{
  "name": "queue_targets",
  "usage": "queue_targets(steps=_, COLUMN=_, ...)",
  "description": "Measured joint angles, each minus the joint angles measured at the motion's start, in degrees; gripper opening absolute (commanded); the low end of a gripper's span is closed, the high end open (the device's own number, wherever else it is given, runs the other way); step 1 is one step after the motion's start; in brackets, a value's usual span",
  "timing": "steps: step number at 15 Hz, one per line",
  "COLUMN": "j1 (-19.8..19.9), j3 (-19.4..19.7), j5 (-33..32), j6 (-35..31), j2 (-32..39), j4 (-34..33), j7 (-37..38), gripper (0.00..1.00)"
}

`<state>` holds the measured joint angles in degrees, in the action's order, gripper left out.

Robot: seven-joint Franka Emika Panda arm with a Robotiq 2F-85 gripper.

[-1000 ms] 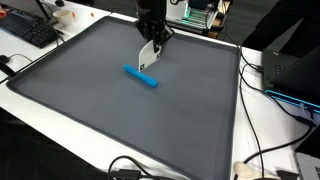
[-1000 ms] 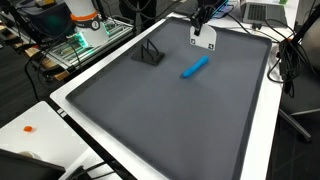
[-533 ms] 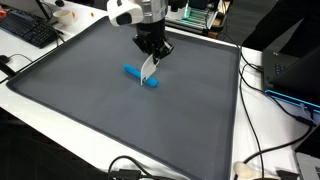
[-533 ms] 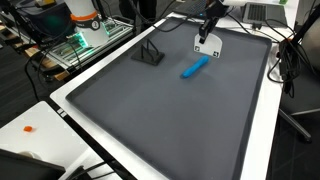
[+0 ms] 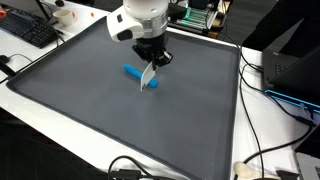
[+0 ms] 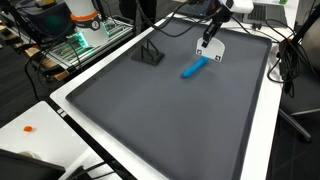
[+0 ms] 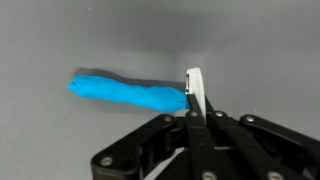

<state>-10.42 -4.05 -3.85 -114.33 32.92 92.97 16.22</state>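
Note:
A blue elongated object lies flat on the grey mat, seen in both exterior views. My gripper is shut on a thin white flat piece that hangs down from the fingers. The piece's lower edge is at the blue object's right end. In the wrist view the white piece stands edge-on between the closed fingers, right beside the end of the blue object. In an exterior view the gripper holds the white piece just behind the blue object.
A small black stand sits on the mat's far side. A keyboard and cables lie on the white table around the mat. A small orange thing lies on the table near the front corner.
The arm has come down and forward with the white piece, from behind the blue object to right at its end. The blue object has not moved.

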Motion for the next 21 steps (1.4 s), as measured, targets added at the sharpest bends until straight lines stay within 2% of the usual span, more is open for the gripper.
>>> queue_targets(steps=12, j1=-1.3, j3=1.2, j5=-0.4, j6=3.5, j2=4.4, j4=-5.5, j7=0.0, gripper=0.01)
queue_targets(steps=21, j1=-1.5, j3=1.6, j5=-0.4, j6=3.8, j2=5.6, j4=-6.3, j7=0.0, gripper=0.01)
